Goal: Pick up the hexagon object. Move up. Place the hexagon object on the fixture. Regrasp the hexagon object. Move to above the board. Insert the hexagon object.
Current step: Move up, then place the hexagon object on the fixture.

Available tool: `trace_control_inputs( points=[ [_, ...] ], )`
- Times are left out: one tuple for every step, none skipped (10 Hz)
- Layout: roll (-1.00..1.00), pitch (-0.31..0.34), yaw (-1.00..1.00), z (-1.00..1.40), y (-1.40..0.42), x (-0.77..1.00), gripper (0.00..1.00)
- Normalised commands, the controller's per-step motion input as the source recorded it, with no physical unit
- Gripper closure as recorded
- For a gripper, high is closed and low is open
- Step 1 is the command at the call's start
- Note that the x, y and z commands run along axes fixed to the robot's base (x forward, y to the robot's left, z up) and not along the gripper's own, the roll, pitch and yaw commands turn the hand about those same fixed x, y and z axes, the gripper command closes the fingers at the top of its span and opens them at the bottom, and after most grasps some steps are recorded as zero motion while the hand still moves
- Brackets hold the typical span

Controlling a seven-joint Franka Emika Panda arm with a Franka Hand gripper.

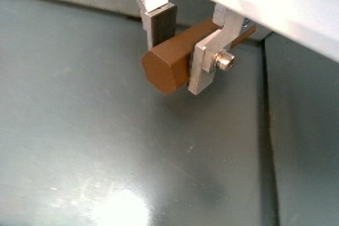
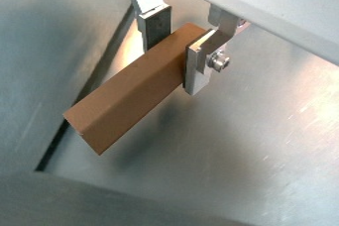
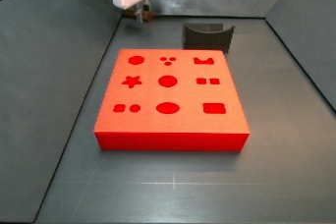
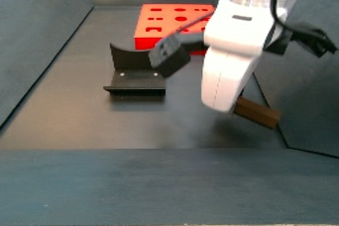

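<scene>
We find the gripper (image 2: 181, 40) pinching the hexagon object (image 2: 130, 102) near one of its ends, the silver finger plates pressed against opposite faces in both wrist views, with the free length of the brown peg jutting out over bare grey floor. In a side view the peg (image 4: 259, 114) hangs clear of the floor, tilted, well apart from the fixture (image 4: 135, 71) and on the side of it away from the board (image 4: 175, 17). We judge that the pick-up is done and the lift is done or under way. In a side view the fixture (image 3: 207, 36) stands with nothing in its notch, just beyond the far edge of the board (image 3: 171, 100) and beside the gripper (image 3: 143, 12). We see no peg in any cut-out of the board. Left to do, in our judgement: setting the peg on the fixture, regrasping it, carrying it above the board and inserting it.
</scene>
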Motion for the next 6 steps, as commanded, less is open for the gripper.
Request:
trace_control_inputs(
  points=[
    [0.03, 0.046, -0.02, 0.62, -0.03, 0.01, 1.00],
    [0.07, 0.084, -0.02, 0.41, -0.01, -0.01, 1.00],
    [0.09, 0.092, -0.02, 0.34, -0.01, -0.01, 1.00],
    [0.11, 0.100, -0.01, 0.19, -0.01, -0.02, 1.00],
    [0.00, 0.000, 0.00, 1.00, 0.00, 0.00, 1.00],
    [0.01, 0.000, 0.01, 1.00, 0.00, 0.00, 1.00]
  ],
)
